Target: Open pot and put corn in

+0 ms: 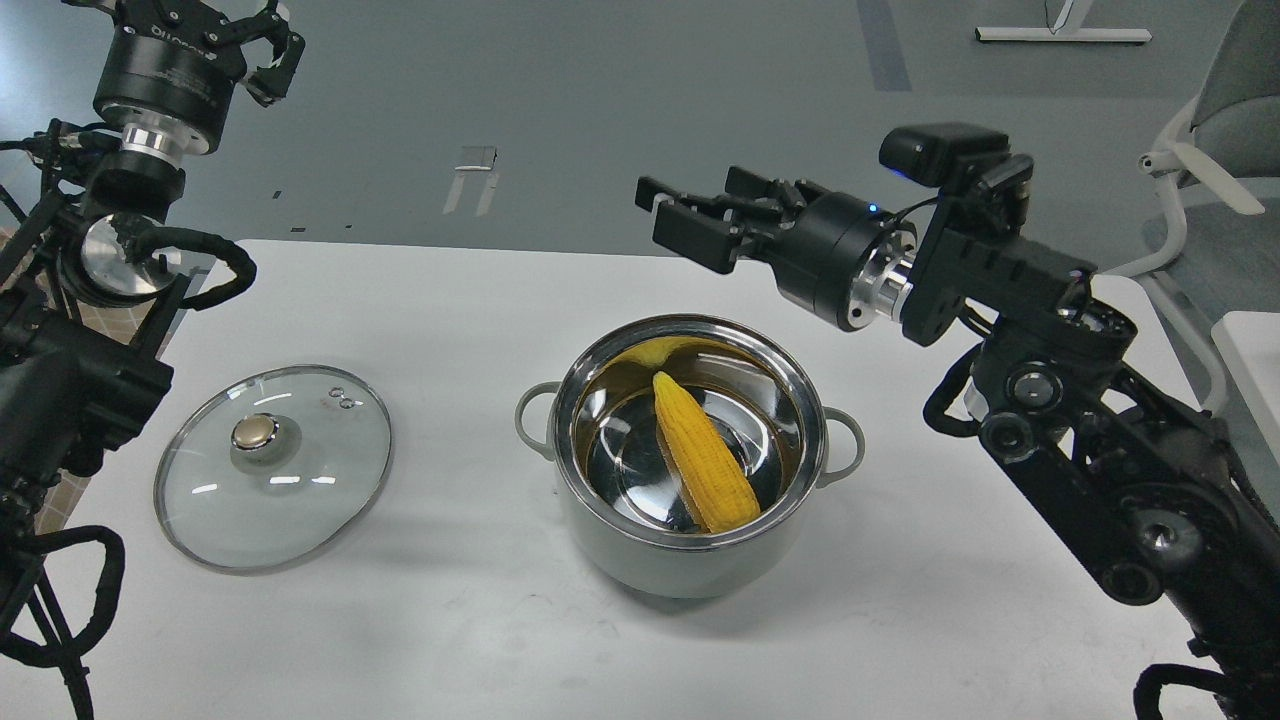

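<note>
Worktop (500,640) carries everything, with the pot (690,555) as the landmark near its middle. Left of the pot lies the glass lid (273,465), flat and well apart. Above the pot's far rim hovers the right pincer (690,215), jaws spread and empty. Far left of the pot, the left pincer (270,45) hangs high; its state I cannot tell. Inside the pot lies the corn (705,455), slanted. Both steps look done; next seems only clearing away.

The pot's (690,555) mouth lies uncovered, only the corn (703,453) inside. The right gripper (690,215) hangs above its 12 o'clock side. The lid (273,465) sits apart at 9 o'clock.
</note>
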`<state>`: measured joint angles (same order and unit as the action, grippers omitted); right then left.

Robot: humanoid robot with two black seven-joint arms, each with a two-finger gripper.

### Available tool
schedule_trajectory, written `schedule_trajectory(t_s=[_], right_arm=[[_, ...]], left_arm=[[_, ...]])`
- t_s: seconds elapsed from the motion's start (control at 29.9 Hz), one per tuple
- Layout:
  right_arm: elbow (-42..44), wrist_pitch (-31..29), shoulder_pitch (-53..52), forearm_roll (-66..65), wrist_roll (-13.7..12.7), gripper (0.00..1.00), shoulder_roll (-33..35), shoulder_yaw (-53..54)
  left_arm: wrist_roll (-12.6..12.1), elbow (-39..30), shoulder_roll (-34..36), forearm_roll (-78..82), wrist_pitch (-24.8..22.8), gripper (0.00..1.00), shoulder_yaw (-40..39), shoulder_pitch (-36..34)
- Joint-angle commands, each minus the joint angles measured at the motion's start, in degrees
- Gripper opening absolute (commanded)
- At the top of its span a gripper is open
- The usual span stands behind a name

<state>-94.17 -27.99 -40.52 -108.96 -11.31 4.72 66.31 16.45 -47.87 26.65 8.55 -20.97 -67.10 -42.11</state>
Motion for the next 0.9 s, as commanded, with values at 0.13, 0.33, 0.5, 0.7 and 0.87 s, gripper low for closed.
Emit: schedule_trajectory(t_s=[0.13,0.33,0.5,0.7,0.87], right_arm=[[7.8,0.0,-2.7,16.3,0.6,1.0,-4.7,17.5],[20.3,0.0,-3.7,31.8,0.6,1.0,-4.7,27.2],[27.8,0.0,-5.4,43.5,1.5,1.0,-0.1,32.0],[35.9,0.7,-5.6,61.6,3.0,1.0,4.5,34.1],[43.5,2.3,-5.3,74.3,3.0,1.0,6.4,36.5]], left_arm=[[-1.9,0.4,0.3,0.2,-2.6,0.98,0.0,-0.1],[-2.0,0.8,0.2,0.8,-2.8,0.98,0.2,-0.1],[-2.1,0.8,0.4,1.0,-2.9,0.98,0.2,-0.9],[-3.1,0.8,0.2,0.7,-2.8,0.98,0.0,-1.4],[-3.1,0.8,-0.5,0.2,-2.8,0.98,-0.5,-1.4]])
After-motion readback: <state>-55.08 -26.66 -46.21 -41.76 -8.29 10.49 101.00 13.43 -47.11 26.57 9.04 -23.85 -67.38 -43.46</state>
